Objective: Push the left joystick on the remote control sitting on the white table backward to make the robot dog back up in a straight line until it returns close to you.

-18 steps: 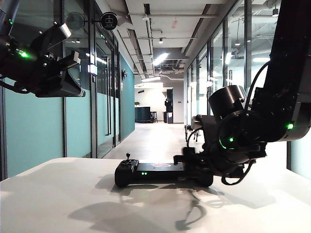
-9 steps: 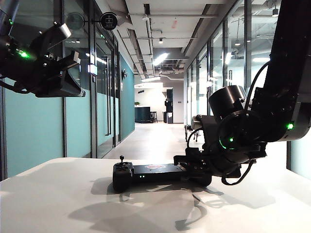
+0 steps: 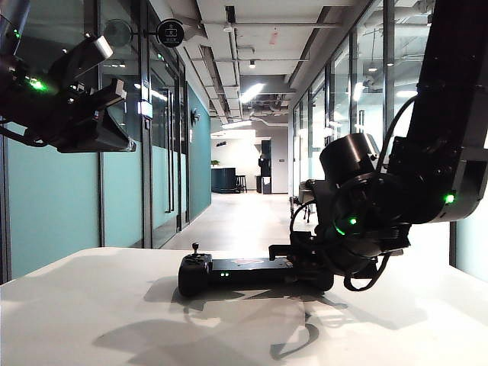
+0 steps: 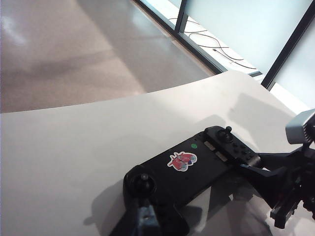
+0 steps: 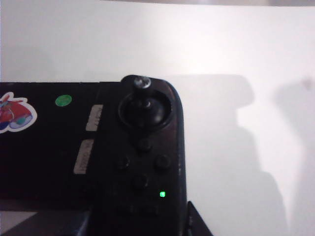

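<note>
At the middle of the tabletop [image 3: 84, 320] sits the remote control [image 3: 244, 272], light, stiff, likely to slide; right gripper [image 3: 288, 255] brackets its right end, clamping unclear; left gripper [image 3: 95, 126] hangs high above the left edge, state unclear; push the left joystick [image 3: 195, 248] at its knob

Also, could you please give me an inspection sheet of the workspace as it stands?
Surface: white table, holds the remote, arm shadows across it.
Job's things: remote flat on the table; left joystick upright, untouched; dog not seen.
Clutter: nothing seen.
Grippers: left gripper raised high on the left, away from the remote; right gripper at the remote's right end, grip unclear.
Cables: black loop under the right arm; loose cables on the floor.
Surroundings: glass-walled corridor, ceiling lights on.
</note>
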{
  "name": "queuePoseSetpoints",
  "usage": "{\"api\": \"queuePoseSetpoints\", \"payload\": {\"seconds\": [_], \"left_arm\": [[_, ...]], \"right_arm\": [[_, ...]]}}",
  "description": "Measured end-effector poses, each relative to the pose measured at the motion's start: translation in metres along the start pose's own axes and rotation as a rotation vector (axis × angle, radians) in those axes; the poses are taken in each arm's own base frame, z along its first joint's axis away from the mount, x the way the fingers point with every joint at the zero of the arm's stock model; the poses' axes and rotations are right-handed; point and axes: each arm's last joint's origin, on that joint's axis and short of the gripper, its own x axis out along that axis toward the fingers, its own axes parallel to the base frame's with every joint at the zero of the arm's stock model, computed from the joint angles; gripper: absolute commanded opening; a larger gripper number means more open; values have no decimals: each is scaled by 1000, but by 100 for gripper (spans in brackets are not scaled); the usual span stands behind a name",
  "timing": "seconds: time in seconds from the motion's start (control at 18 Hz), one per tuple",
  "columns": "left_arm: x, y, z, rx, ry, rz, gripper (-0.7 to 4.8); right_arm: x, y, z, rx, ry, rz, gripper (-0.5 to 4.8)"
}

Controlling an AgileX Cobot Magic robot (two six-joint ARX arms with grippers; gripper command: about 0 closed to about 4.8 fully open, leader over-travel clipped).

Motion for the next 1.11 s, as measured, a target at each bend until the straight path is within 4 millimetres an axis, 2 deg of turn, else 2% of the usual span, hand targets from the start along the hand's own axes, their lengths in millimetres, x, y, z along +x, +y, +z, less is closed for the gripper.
{"api": "queuePoseSetpoints", "payload": {"seconds": [0.28,0.56,0.89,1.11], "left_arm": [[1,0,0,0,-1,0,-6],[15,7,-15,-16,39,1,-6],[42,17,-15,-22,56,-2,-6],[71,27,-17,-33,79,-57,-6]], "right_arm": [[-4,10,-1,-8,-23,-56,169],[-4,10,-1,12,-27,-78,169],[-4,9,-1,17,-38,-121,166],[-4,8,0,17,-38,-122,166]]}}
